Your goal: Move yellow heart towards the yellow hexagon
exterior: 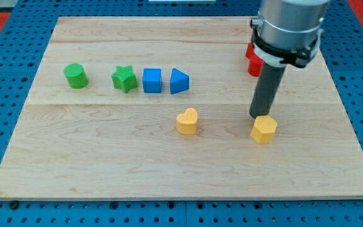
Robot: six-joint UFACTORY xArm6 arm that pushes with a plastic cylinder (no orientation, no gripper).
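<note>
Toward the right edge of the worktop (36, 164), my tip (257, 116) sits just behind the yellow hexagon (263, 130), touching it or very nearly. I have no hand on this rig, only the rod, so there is nothing to open or close. The yellow heart (186, 121) lies near the middle, on the hexagon's left and still well apart from it, so I judge the push not yet begun; my tip must first get round to the heart's far side. Beyond my rod, near the top right corner, a red block (253, 62) is partly hidden. Toward the top left corner runs a row: blue triangle (179, 81), blue cube (152, 81), green star (124, 79), green cylinder (75, 75).
</note>
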